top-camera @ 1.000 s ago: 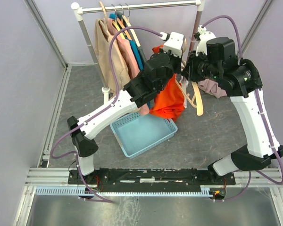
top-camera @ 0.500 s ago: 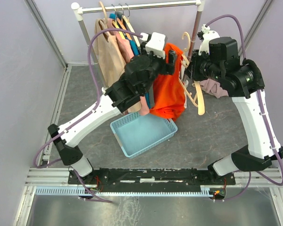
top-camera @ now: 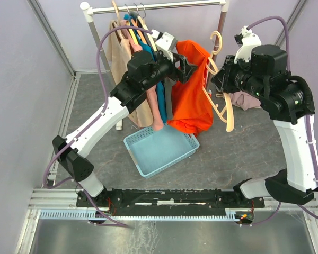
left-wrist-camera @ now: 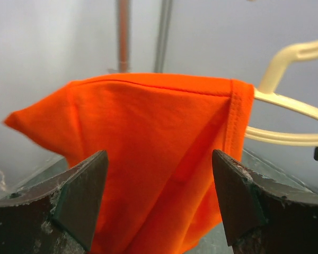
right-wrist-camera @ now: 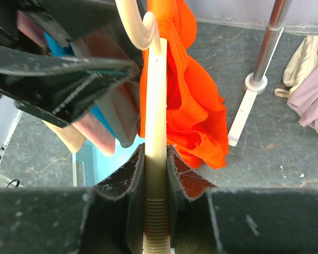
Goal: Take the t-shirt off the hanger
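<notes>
right gripper (right-wrist-camera: 155,159) stayed out of it, clamped on the hanger (right-wrist-camera: 153,100) to steady it, while left gripper (left-wrist-camera: 159,164) sat wide open, empty, facing the t-shirt (left-wrist-camera: 148,132), likely for a pull-off.

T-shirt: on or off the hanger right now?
On, partly. In the left wrist view an arm of the hanger runs into the t-shirt at its hem; from above, the cloth hangs from it.

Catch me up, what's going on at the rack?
The right tool is shut on the cream hanger, holding it off the rail with the orange t-shirt draped over one arm of it. The left tool is open, facing the t-shirt's top edge without gripping it. The t-shirt is not yet off; its hem hangs by the blue basket.
</notes>
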Controlling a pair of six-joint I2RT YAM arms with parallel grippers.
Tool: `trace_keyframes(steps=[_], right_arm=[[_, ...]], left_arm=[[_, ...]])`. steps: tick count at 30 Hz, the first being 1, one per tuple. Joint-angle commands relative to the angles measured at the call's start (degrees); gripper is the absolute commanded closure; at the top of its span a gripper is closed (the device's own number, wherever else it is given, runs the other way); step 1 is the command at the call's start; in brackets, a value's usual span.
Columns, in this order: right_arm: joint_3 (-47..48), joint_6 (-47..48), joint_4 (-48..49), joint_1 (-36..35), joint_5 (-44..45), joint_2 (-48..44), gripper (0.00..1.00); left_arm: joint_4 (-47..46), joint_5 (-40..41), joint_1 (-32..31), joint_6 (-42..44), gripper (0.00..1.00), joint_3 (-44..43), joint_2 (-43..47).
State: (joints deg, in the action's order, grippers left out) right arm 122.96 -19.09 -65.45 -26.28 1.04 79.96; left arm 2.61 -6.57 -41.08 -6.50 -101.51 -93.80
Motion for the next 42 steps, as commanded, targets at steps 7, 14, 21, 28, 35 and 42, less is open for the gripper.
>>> trace_keyframes(steps=[7, 14, 21, 28, 35, 42], right_arm=[[0.48, -0.86, 6.12, 0.18, -0.88, -2.65, 0.99], [0.5, -1.2, 6.46, 0.18, -1.04, -2.84, 0.99], [0.53, -1.89, 6.57, 0.25, -1.4, -3.03, 0.99], [-0.61, -2.22, 6.15, 0.23, -1.11, -3.93, 0.99], [-2.86, -2.0, 5.19, 0.19, -0.17, -6.4, 0.99], [-5.33, -1.1, 5.01, 0.2, -0.07, -10.48, 0.99]], left_arm=[[-2.35, -13.48, -0.57, 0.48, 0.16, -5.6, -3.14], [-1.98, -14.29, -0.67, 0.59, 0.18, -6.15, -4.25], [-1.01, -11.77, -0.66, -0.21, 0.62, -9.35, -6.88], [-0.58, -7.74, -0.67, -0.86, 0.97, -12.56, -8.35], [1.26, 8.07, -0.58, -0.75, 0.97, -16.98, -8.85], [4.88, 15.61, -0.37, -0.34, 0.97, -22.96, -12.28]])
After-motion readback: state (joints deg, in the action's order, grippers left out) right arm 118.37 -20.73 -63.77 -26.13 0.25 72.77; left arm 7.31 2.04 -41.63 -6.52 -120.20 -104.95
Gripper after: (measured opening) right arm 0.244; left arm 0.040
